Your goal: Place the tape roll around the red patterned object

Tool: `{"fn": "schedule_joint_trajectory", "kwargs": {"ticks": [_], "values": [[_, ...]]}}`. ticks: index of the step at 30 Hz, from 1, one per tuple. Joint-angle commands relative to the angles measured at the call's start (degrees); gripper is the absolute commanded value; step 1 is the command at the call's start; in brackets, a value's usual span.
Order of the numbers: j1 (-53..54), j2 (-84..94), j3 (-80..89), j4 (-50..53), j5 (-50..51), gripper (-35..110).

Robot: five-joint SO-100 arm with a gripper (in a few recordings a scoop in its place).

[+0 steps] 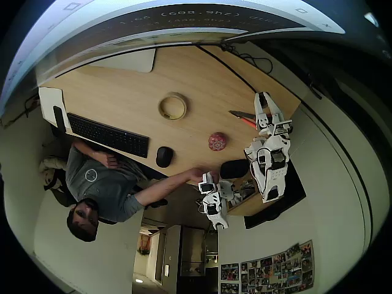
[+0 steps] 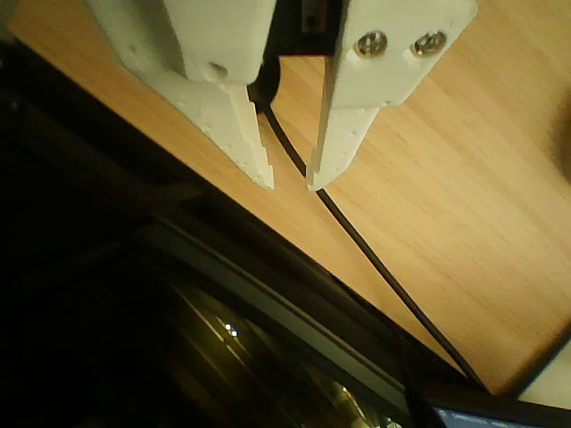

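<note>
Overhead view — wooden desk (image 1: 122, 98), tape roll (image 1: 173, 106), red patterned object (image 1: 217, 141) apart, gripper (image 2: 290, 183) slightly parted — empty

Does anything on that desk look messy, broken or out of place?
Nothing looks spilled or broken. The tape roll lies flat on the desk, apart from the red patterned object. The pincer holds nothing, tips nearly together above a black cable.

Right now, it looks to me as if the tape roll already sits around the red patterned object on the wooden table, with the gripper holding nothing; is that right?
Not quite. In the overhead view the tape roll lies apart from the red patterned object, not around it. The rest holds: both rest on the wooden table, and the wrist view shows the gripper holding nothing.
</note>
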State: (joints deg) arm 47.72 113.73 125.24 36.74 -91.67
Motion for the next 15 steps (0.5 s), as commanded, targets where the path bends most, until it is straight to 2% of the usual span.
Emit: {"fn": "schedule_joint_trajectory", "kwargs": {"ticks": [1,6,11,15], "values": [[0.70,1.76,0.35,0.09,-0.70,9],[-0.35,0.35,-0.79,0.97,-1.05,11],[-6.59,-8.00,-16.87,11.95,-0.62,16],[-12.83,-17.49,-25.58,16.70,1.41,20]]}}
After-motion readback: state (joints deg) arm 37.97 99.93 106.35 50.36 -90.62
